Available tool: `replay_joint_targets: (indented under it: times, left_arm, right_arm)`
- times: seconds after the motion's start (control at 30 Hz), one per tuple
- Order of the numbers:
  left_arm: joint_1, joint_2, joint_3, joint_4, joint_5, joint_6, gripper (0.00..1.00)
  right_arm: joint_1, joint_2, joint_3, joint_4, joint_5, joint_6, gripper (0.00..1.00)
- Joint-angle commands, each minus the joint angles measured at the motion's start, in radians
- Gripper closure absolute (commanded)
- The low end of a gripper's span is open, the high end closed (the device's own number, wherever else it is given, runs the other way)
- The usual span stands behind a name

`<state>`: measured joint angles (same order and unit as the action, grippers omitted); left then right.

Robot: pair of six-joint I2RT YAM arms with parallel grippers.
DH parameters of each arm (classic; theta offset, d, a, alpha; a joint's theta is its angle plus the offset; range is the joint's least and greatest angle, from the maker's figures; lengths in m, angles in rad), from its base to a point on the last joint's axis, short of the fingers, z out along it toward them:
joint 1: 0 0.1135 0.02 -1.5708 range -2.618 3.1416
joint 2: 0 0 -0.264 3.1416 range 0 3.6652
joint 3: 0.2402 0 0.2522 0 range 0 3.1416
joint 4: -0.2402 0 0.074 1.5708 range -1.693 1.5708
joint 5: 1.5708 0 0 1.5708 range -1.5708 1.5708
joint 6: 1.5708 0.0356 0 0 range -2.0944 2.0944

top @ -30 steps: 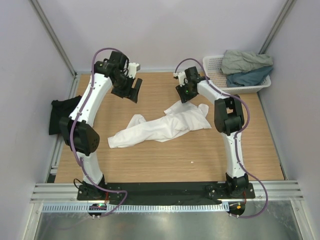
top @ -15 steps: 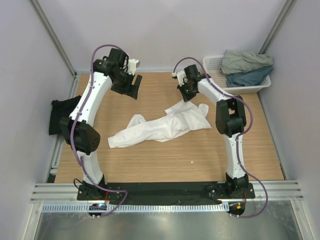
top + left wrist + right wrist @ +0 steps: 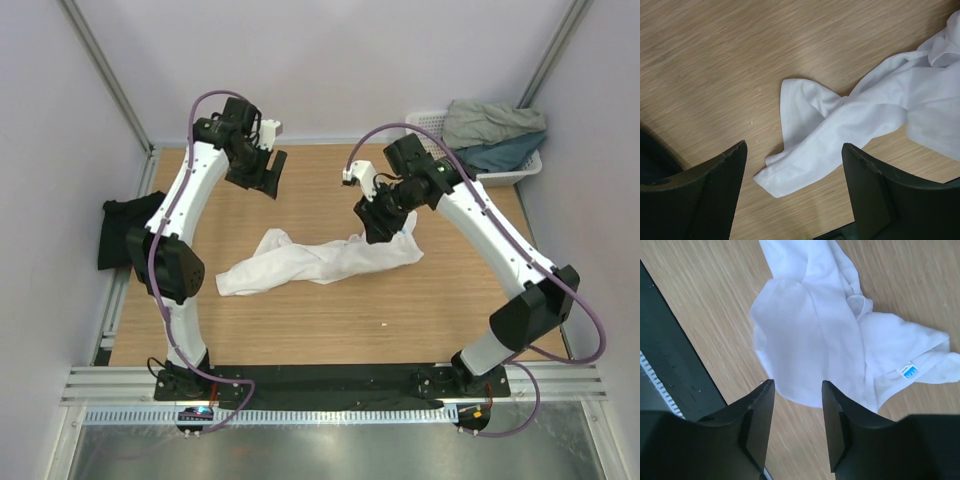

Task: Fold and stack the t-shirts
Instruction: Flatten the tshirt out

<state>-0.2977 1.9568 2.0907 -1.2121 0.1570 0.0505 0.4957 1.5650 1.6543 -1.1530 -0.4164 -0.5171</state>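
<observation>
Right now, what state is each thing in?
white t-shirt, crumpled, unfolded on the table
black t-shirt, bunched at the table's left edge
grey-green t-shirt, heaped in the basket
teal t-shirt, heaped in the basket
left pincer, open, empty
right pincer, open above the white t-shirt

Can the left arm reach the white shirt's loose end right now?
Probably yes: the left fingers hang open, facing the near end of the white shirt, with nothing lying in between.
</observation>
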Motion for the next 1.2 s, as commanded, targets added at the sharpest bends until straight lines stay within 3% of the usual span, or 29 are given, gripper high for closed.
replay_joint_targets:
  times: [0.0,0.07,0.27,0.5,0.6,0.73,1.0,1.17]
  left_arm:
    - [0.006,-0.003,0.052,0.031,0.009,-0.018,0.22]
    - [0.006,-0.001,0.054,0.029,0.003,-0.018,0.22]
    - [0.006,-0.009,0.037,0.036,-0.011,-0.024,0.22]
    - [0.006,-0.012,0.034,0.037,-0.048,-0.018,0.22]
    - [0.008,-0.012,0.031,0.037,-0.056,-0.015,0.22]
    - [0.006,-0.012,0.026,0.039,-0.065,-0.012,0.22]
    - [0.005,-0.009,0.032,0.043,-0.068,-0.012,0.22]
    - [0.003,-0.007,0.034,0.045,-0.057,-0.015,0.22]
  right_arm:
    - [-0.051,0.119,0.027,-0.002,0.005,0.023,0.49]
    - [-0.107,0.161,0.102,0.062,-0.024,0.098,0.37]
    - [-0.146,0.366,0.251,0.173,0.151,0.169,0.39]
    - [-0.221,0.561,0.305,0.222,0.241,0.243,0.42]
    - [-0.239,0.596,0.332,0.207,0.213,0.223,0.43]
    - [-0.238,0.567,0.334,0.15,0.159,0.221,0.44]
    - [-0.252,0.304,-0.01,0.133,0.005,0.265,0.46]
    - [-0.278,0.245,-0.131,0.137,-0.044,0.287,0.47]
